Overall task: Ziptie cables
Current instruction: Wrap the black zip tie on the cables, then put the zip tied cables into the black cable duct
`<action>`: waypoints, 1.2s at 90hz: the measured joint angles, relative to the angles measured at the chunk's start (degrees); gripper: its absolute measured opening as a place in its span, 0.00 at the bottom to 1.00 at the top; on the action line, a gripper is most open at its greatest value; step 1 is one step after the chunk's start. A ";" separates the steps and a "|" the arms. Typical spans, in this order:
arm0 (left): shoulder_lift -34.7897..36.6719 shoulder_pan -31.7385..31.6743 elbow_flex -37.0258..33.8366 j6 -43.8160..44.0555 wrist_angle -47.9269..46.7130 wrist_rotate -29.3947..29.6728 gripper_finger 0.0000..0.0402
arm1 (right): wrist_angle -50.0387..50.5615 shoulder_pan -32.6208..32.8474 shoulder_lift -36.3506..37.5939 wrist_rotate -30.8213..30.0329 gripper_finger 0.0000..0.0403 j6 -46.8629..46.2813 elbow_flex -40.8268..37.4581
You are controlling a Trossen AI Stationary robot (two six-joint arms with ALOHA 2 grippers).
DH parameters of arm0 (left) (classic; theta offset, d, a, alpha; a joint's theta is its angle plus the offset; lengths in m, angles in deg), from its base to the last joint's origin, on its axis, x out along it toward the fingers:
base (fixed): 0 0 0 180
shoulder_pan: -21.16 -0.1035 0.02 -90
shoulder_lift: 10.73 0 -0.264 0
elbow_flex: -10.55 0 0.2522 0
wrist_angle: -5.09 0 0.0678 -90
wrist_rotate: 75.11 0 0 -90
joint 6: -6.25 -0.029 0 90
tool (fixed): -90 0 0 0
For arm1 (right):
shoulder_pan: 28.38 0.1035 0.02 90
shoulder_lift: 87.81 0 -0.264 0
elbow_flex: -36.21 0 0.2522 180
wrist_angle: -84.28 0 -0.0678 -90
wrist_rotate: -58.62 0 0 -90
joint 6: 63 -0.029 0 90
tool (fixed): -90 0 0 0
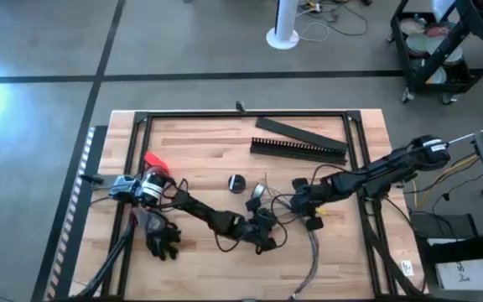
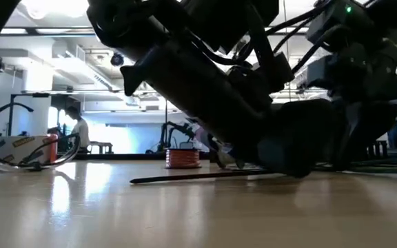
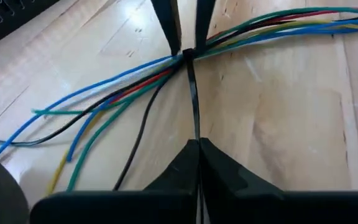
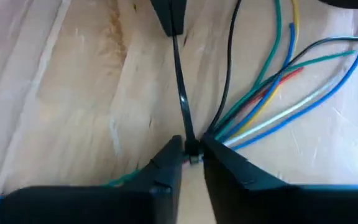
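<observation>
No text, label, brand, number or sign can be read in any of the views. A white sheet [image 1: 458,273] lies off the bench's right edge in the high view, with dark marks too small to make out. In the low view, a white box [image 2: 21,146] at far left carries a yellowish patch that is also illegible.

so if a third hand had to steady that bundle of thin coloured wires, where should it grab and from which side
Probably on the bundle of thin coloured wires just beyond the thin black plastic ziptie, where the strands run tight together; past that they splay apart. Come from above, since they lie on the wooden table. The left gripper holds the ziptie's tail, and the right gripper pinches the cinch point.
</observation>
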 joint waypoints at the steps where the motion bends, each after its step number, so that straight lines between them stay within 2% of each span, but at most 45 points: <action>1: 0.14 0.03 -0.01 0.18 -0.26 -0.09 0.00 | 0.64 0.12 0.18 -0.01 0.21 -0.04 0.37; 18: 4.38 1.82 -0.26 0.35 -8.43 -2.75 0.05 | 8.34 3.47 4.15 -0.93 0.36 -3.86 5.84; 29: 7.72 3.89 -0.24 2.08 -15.23 -1.07 0.10 | 9.71 6.27 7.65 -7.59 0.42 -8.27 7.33; 40: 9.71 6.68 -1.55 5.09 -17.80 1.05 0.15 | 10.97 9.35 10.03 -15.87 0.45 -19.26 7.19; 55: 13.85 10.32 -6.43 9.61 -17.28 3.63 0.23 | 11.09 17.69 9.26 -16.53 0.47 -34.21 6.39; 68: 18.11 13.28 -13.25 14.56 -15.51 8.21 0.28 | 6.63 29.60 3.83 -19.64 0.46 -42.61 6.30; 81: 21.63 15.74 -19.40 15.85 -5.91 8.54 0.30 | -5.96 38.62 -4.26 -19.20 0.44 -42.00 8.62; 94: 22.36 16.28 -22.93 12.19 6.55 8.59 0.30 | -14.64 42.38 -13.38 -19.01 0.41 -36.18 13.19; 108: 22.47 16.37 -22.73 12.06 8.81 7.52 0.27 | -17.30 42.80 -24.31 -16.95 0.38 -33.33 19.47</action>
